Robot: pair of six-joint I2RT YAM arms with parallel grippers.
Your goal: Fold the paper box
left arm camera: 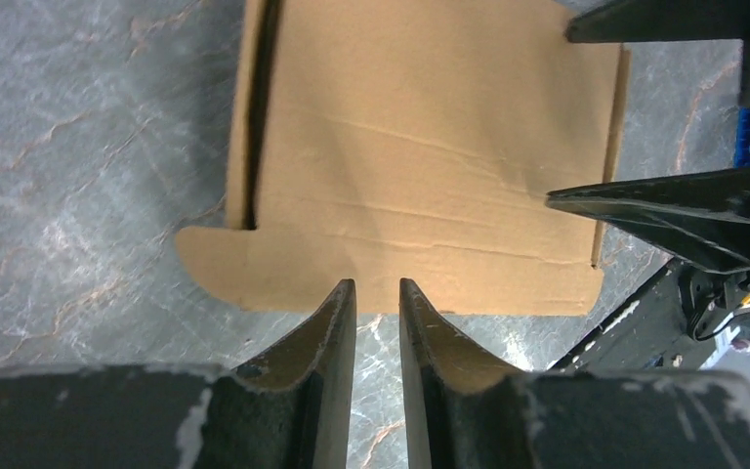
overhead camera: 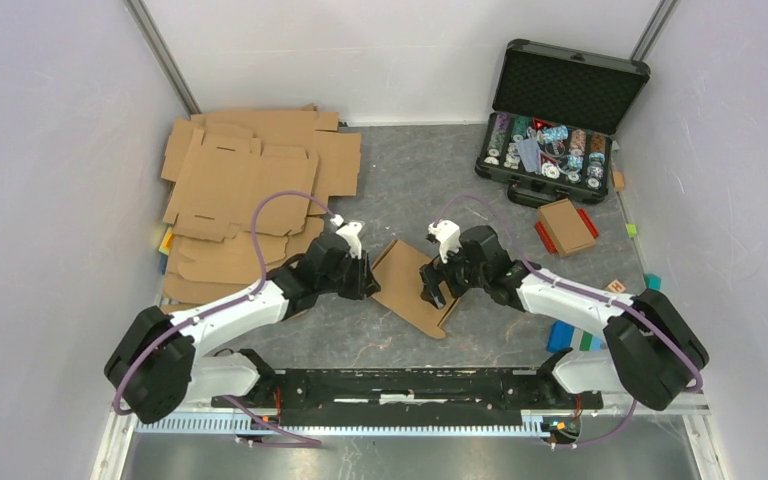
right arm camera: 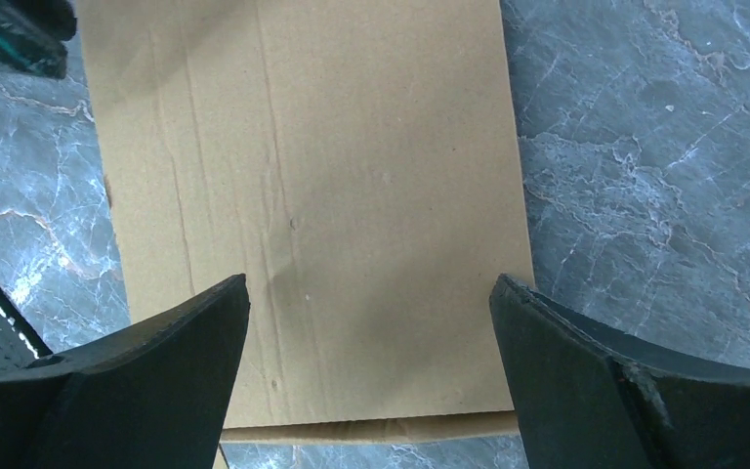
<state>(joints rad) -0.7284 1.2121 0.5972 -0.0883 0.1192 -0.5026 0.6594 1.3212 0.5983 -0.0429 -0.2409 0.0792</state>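
Two grippers flank the paper box (overhead camera: pixel 405 285) at mid-frame: the left gripper (left arm camera: pixel 376 283), its fingers a narrow gap apart, sits at its edge, and the right gripper (right arm camera: pixel 369 283) spreads wide above it. The box lies on a grey marbled table (overhead camera: pixel 410 180) with white walls (overhead camera: pixel 390 50) around.

Plain brown paper box (overhead camera: pixel 412 285) on grey marbled table (overhead camera: pixel 410 180); black case (overhead camera: pixel 571 92) of multicoloured chips (overhead camera: pixel 545 150).
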